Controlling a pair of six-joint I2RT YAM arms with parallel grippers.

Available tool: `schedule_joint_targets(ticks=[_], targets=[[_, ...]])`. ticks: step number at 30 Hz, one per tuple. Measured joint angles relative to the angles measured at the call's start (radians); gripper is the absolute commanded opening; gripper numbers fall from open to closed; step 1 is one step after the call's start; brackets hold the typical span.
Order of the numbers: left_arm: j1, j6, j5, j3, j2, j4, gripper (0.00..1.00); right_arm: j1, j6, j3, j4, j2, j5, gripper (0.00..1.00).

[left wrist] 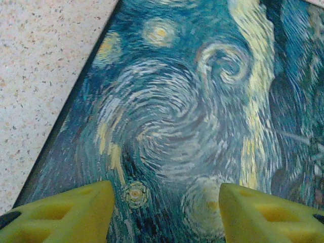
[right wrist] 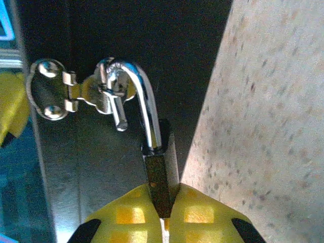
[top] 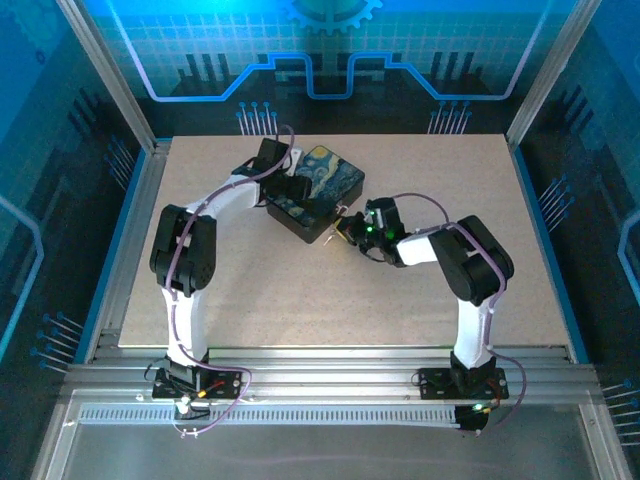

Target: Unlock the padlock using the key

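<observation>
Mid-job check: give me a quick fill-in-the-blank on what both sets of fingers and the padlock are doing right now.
1. The left fingers are ____, over the painted box.
2. The right fingers are ____ on the dark body of the padlock.
3. The padlock's curved chrome ____ is hooked through the box's latch.
Missing words: open; shut; shackle.
</observation>
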Motion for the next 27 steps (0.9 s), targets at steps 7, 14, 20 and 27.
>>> schedule_joint_targets(ticks=[7, 14, 20, 27], targets=[[-0.039, 0.028, -0.024, -0.026, -0.013, 0.013, 0.53, -0.095, 0.027, 0.028, 0.08, 0.029, -0.104, 0.07], [-0.045, 0.024, -0.034, -0.036, -0.017, 0.015, 0.5, -0.151, -0.107, 0.145, -0.098, 0.056, -0.186, 0.08], [-0.055, 0.017, -0.033, -0.037, -0.021, -0.007, 0.48, -0.224, -0.217, 0.274, -0.203, 0.155, -0.293, 0.13], [-0.062, 0.015, -0.031, -0.032, -0.022, -0.026, 0.46, -0.263, -0.343, 0.367, -0.337, 0.192, -0.357, 0.13]])
